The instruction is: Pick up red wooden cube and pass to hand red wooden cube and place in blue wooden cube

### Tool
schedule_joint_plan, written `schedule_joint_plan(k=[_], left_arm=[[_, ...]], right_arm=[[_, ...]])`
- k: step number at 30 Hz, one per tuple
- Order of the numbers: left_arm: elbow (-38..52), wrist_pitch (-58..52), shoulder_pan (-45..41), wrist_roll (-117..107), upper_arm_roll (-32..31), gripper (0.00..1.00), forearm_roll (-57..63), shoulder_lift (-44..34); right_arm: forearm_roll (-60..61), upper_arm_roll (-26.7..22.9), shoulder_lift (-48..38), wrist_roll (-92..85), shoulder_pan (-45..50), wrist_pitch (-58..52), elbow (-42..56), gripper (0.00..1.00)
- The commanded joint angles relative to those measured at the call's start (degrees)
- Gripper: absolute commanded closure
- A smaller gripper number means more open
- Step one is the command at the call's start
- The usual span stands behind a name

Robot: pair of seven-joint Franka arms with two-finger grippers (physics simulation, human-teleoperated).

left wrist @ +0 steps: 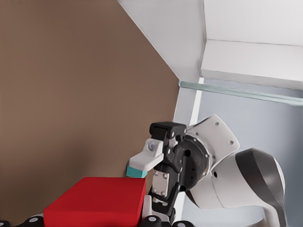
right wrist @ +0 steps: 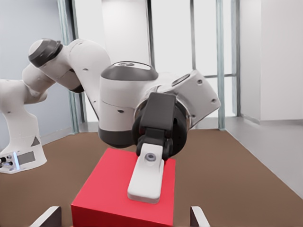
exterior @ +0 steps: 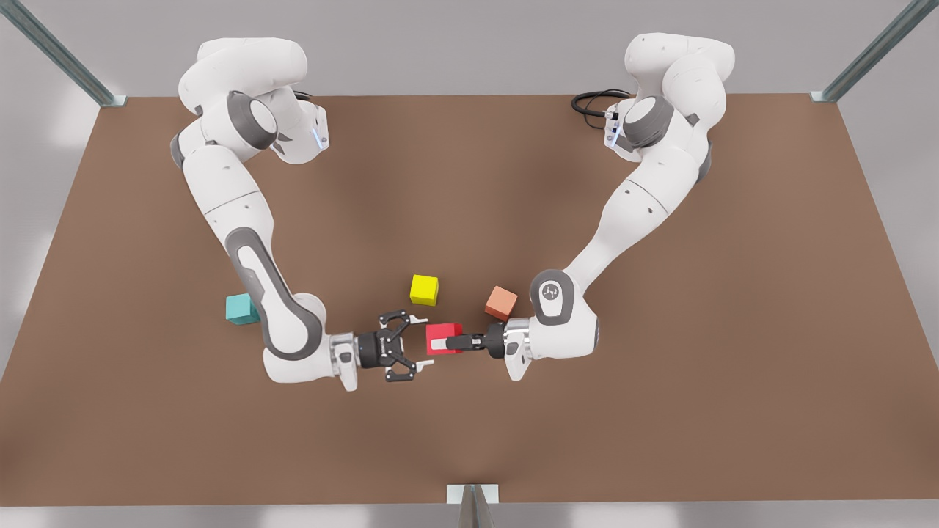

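— Red wooden cube [exterior: 444, 339]: where is it?
— Over the brown desk [exterior: 660, 411], near its front middle, clamped in the left hand [exterior: 442, 342], which reaches in from the front view's right.
— And the right hand [exterior: 422, 341]?
— Facing it from the left, claws spread wide, white tips either side of the cube's edge.
— The rest?
— Blue wooden cube [exterior: 238, 309] sits far left by that arm; a yellow cube [exterior: 424, 290] and an orange cube [exterior: 501, 302] lie just behind.

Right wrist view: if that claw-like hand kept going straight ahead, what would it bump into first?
Most likely the red wooden cube. It sits just ahead of the right gripper, whose jaws are open, and the left gripper holds it clamped.
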Motion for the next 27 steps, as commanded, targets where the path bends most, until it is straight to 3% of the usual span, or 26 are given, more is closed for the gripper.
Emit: schedule_joint_plan(k=[1, 23, 24, 25, 26, 27], left_arm=[[0.03, 0.03, 0.0, 2.68, -0.04, 0.34, -0.46, 0.02], [1.08, 1.61, -1.23, 2.59, -0.13, 0.34, -0.46, 0.63], [1.08, 1.61, -1.23, 2.68, -0.13, 0.34, -0.46, 0.63], [1.08, 1.61, -1.23, 2.68, -0.04, 0.34, -0.46, 0.63], [1.08, 1.61, -1.23, 2.68, -0.04, 0.34, -0.46, 0.72], [1.08, 1.61, -1.23, 2.68, -0.04, 0.34, -0.46, 0.72]], right_arm=[[0.74, 0.04, -0.1, -5.63, 0.06, 0.15, -0.11, 0.0], [4.61, 0.04, 2.18, -7.04, 2.52, 3.14, -1.43, 0.0], [4.61, 0.04, 2.18, -7.04, 2.52, 3.14, -1.43, 0.09], [4.61, 0.04, 2.18, -7.04, 2.43, 3.14, -1.43, 0.28], [4.7, 0.04, 2.18, -7.04, 2.43, 3.14, -1.43, 0.34], [4.79, 0.04, 2.18, -7.04, 2.43, 3.14, -1.43, 0.34]])
